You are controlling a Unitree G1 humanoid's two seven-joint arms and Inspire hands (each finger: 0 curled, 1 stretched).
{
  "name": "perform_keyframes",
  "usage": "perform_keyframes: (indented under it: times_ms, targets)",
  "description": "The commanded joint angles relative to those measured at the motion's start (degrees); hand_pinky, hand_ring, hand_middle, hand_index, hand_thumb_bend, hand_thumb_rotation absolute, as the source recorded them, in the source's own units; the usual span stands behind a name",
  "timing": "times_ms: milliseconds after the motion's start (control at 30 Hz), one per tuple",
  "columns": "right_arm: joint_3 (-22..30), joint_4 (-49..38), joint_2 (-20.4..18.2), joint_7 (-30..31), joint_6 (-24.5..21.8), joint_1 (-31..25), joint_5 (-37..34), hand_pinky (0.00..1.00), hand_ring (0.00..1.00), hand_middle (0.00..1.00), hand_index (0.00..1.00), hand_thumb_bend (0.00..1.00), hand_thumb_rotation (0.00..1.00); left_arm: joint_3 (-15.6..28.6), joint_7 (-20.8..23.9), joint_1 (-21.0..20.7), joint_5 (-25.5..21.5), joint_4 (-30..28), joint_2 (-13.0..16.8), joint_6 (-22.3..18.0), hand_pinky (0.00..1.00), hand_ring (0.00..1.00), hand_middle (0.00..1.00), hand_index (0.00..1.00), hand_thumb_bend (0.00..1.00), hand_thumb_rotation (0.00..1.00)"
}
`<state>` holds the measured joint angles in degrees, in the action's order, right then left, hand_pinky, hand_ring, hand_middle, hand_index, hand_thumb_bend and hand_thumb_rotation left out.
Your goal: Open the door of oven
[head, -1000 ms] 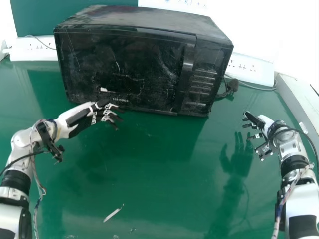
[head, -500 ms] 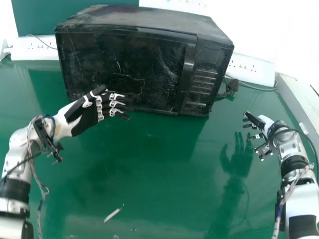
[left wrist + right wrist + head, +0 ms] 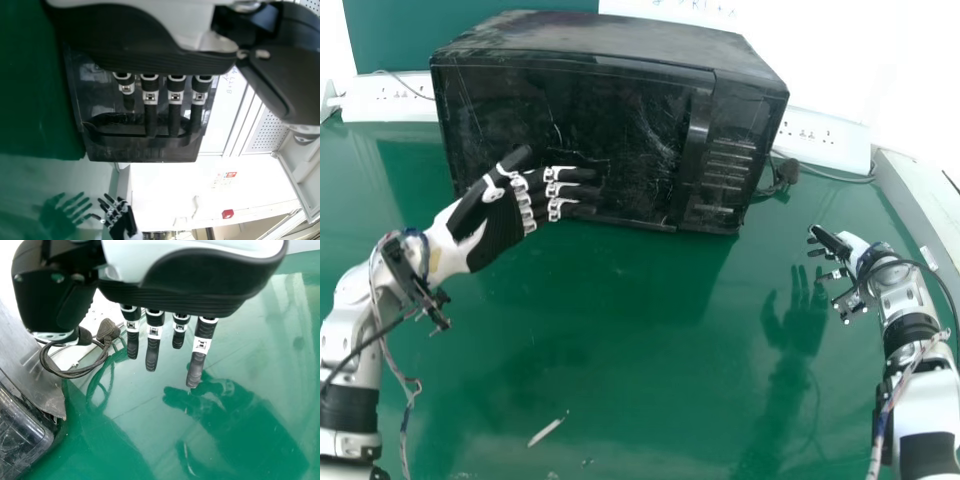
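Oven (image 3: 610,115) (closed) stands just beyond the left robot hand (image 3: 498,228).

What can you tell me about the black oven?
The oven is boxy, its top dull and smudged. The glossy, scratched door looks shut, with an upright handle strip beside a ridged panel. The casing could be metal or plastic. It stands on the green table; the left hand is before the door, contact unclear.
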<state>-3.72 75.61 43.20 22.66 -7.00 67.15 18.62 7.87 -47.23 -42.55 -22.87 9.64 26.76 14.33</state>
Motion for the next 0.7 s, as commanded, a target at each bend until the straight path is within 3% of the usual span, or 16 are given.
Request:
perform_keyframes:
  times_ms: [0,267,433,667]
  targets:
    - [-0.6,2.0,-1.2,2.3,-1.3,-3.1,0.3,0.66,0.77,0.82,0.89,0.54,0.57,0.4,0.8,1.5,-1.3,-2.5,-0.4,1.5,0.74,0.83,0.86,0.88,1.0,0.86]
    - [-1.1,2.1,-1.2,2.7,-1.8,-2.8,0.4,0.68,0.77,0.83,0.9,0.53,0.59,0.1,3.8,2.4,-2.8,-7.0,-0.7,5.5,0.78,0.87,0.91,0.9,1.0,0.87]
    - [-0.3,2.0,-1.2,2.7,-1.5,-2.9,-0.4,0.68,0.79,0.85,0.91,0.55,0.55,-0.4,5.2,2.4,-3.2,-7.9,-1.3,7.7,0.81,0.9,0.94,0.92,1.0,0.87]
    - [-0.4,2.0,-1.5,1.6,-1.6,-2.9,-0.1,0.66,0.76,0.81,0.89,0.52,0.53,-1.0,5.5,1.8,-3.3,-8.4,-2.7,7.8,0.81,0.94,0.97,0.92,1.0,0.89]
